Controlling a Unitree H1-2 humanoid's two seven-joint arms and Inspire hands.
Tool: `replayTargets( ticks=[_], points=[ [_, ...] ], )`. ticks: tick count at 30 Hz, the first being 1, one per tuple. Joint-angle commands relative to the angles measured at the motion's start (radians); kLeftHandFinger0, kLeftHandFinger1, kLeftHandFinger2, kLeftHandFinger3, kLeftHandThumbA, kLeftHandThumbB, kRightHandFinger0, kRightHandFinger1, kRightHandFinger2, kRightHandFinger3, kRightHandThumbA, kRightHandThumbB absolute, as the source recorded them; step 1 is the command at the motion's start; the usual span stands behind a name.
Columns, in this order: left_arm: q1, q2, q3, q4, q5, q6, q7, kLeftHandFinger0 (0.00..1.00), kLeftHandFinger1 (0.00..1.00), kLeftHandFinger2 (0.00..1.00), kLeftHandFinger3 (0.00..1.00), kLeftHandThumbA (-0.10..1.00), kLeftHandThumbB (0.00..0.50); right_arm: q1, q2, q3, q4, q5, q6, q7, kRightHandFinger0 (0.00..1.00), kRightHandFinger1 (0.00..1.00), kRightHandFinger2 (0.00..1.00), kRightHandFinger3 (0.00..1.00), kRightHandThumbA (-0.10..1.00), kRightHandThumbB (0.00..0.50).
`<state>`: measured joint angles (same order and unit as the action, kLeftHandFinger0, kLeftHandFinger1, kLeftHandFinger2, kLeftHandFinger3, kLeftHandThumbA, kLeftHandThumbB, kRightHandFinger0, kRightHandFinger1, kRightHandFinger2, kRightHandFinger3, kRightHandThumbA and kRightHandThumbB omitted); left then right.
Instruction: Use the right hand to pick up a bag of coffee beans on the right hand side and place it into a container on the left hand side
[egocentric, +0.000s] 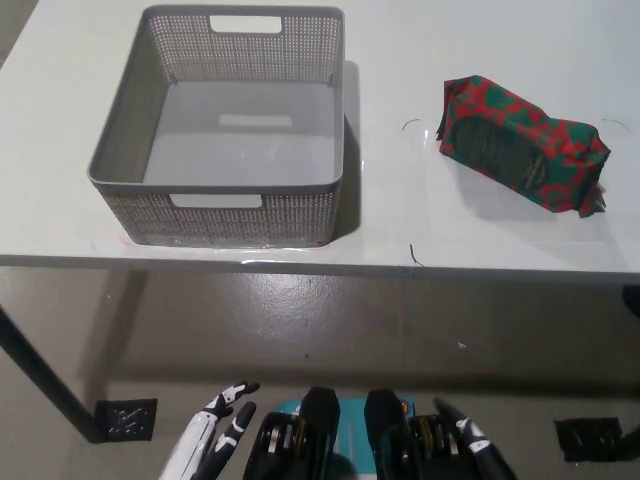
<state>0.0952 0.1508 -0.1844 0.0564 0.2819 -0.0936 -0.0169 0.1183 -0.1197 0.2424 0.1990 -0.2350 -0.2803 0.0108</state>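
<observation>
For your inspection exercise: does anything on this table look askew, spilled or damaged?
Nothing is spilled or damaged. The coffee bag lies on its side, skewed to the table edge; the basket sits upright and empty.

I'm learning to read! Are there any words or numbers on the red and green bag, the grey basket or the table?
Coffee bag: it has a dark label patch with some marks, too blurred to read.
Grey basket: no words or numbers show.
White table: no words, only thin dark marks.
So nothing here can be read.
</observation>
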Motion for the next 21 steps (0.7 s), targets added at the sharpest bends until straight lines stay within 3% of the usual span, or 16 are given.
replayTargets(
  ticks=[1,4,6,8,11,13,15,18,21],
  points=[
    [0.014,0.0,0.007,-0.021,-0.008,-0.055,0.009,1.0,1.0,1.0,1.0,1.0,0.309,0.014,0.009,-0.058,-0.076,0.014,-0.097,-0.059,1.0,1.0,1.0,1.0,0.98,0.195],
    [0.014,-0.001,0.009,-0.02,-0.012,-0.057,0.004,1.0,1.0,1.0,1.0,1.0,0.315,0.002,0.005,-0.108,-0.155,-0.044,-0.093,-0.106,1.0,1.0,1.0,1.0,0.93,0.213],
    [0.021,-0.002,0.01,-0.019,-0.013,-0.056,0.004,1.0,1.0,1.0,1.0,1.0,0.318,-0.008,-0.001,-0.14,-0.232,-0.052,-0.019,-0.096,1.0,1.0,1.0,1.0,0.93,0.248],
    [0.024,0.0,0.01,-0.018,-0.008,-0.059,0.005,1.0,1.0,1.0,1.0,1.0,0.312,-0.047,-0.009,-0.177,-0.274,-0.035,-0.006,-0.092,1.0,1.0,1.0,1.0,0.85,0.26],
    [0.027,-0.001,0.01,-0.011,-0.006,-0.066,0.008,1.0,1.0,1.0,1.0,1.0,0.306,-0.108,-0.039,-0.219,-0.331,-0.125,0.063,-0.093,1.0,1.0,1.0,1.0,0.87,0.285],
    [0.033,-0.003,0.009,-0.009,-0.007,-0.065,0.007,1.0,1.0,1.0,1.0,1.0,0.307,-0.153,-0.06,-0.241,-0.368,-0.113,0.111,-0.063,1.0,1.0,1.0,1.0,0.76,0.268],
    [0.037,-0.003,0.008,-0.01,0.002,-0.054,0.007,1.0,1.0,1.0,1.0,1.0,0.325,-0.212,-0.087,-0.257,-0.399,-0.09,0.184,-0.023,1.0,1.0,1.0,1.0,0.69,0.281],
    [0.041,-0.002,0.007,-0.011,0.006,-0.051,0.007,1.0,1.0,1.0,1.0,1.0,0.311,-0.31,-0.126,-0.267,-0.416,-0.125,0.274,0.002,1.0,1.0,1.0,1.0,0.7,0.368],
    [0.045,0.0,0.003,-0.012,0.011,-0.046,0.003,1.0,1.0,1.0,1.0,1.0,0.297,-0.407,-0.172,-0.258,-0.379,-0.165,0.303,0.016,1.0,1.0,1.0,1.0,0.72,0.399]
  ],
)
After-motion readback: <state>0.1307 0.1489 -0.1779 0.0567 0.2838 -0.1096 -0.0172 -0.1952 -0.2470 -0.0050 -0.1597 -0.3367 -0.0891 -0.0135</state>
